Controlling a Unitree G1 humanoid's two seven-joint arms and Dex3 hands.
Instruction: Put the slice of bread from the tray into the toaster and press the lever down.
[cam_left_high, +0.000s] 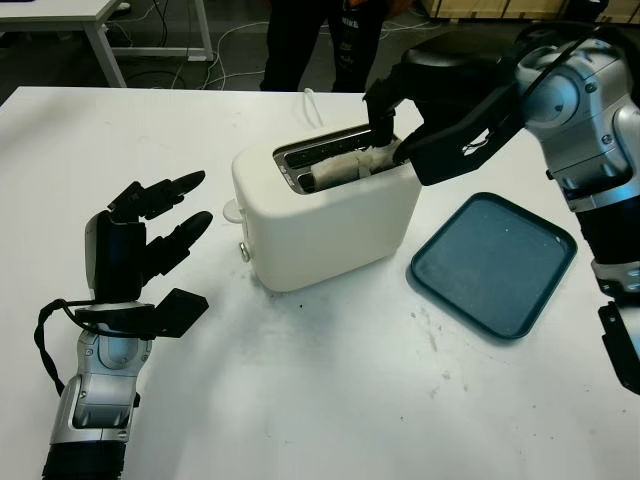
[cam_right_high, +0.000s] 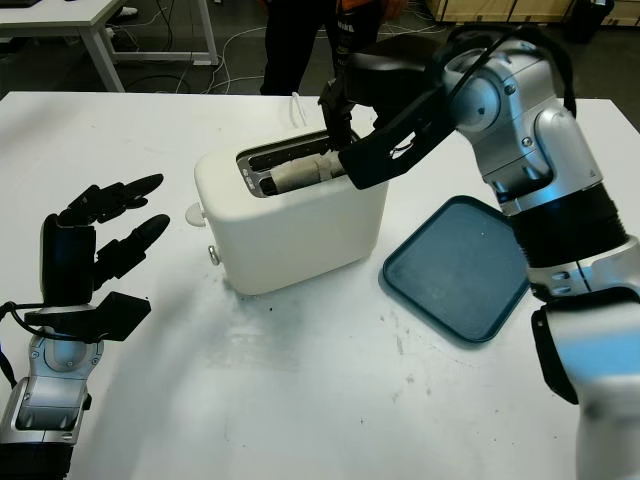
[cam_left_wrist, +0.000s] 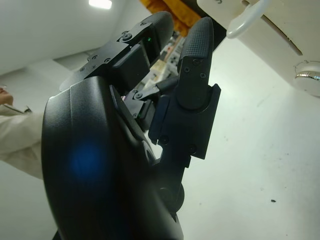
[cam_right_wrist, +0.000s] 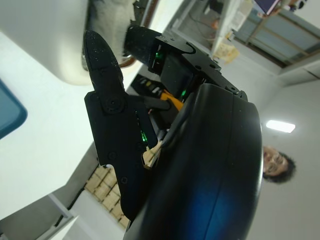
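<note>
The right hand (cam_left_high: 385, 135) fingers grasp the bread (cam_left_high: 345, 167) lying long in the toaster (cam_left_high: 330, 225) slot; the left hand (cam_left_high: 140, 240) is open.

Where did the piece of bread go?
The pale slice of bread is lying partly in the top slot of the white toaster, at the table's middle, with the right robot hand on its end.

The toaster (cam_left_high: 325, 215) stood mid-table (cam_left_high: 330, 400), bread (cam_left_high: 345, 166) in its slot, the tray (cam_left_high: 493, 263) just right of it.
</note>
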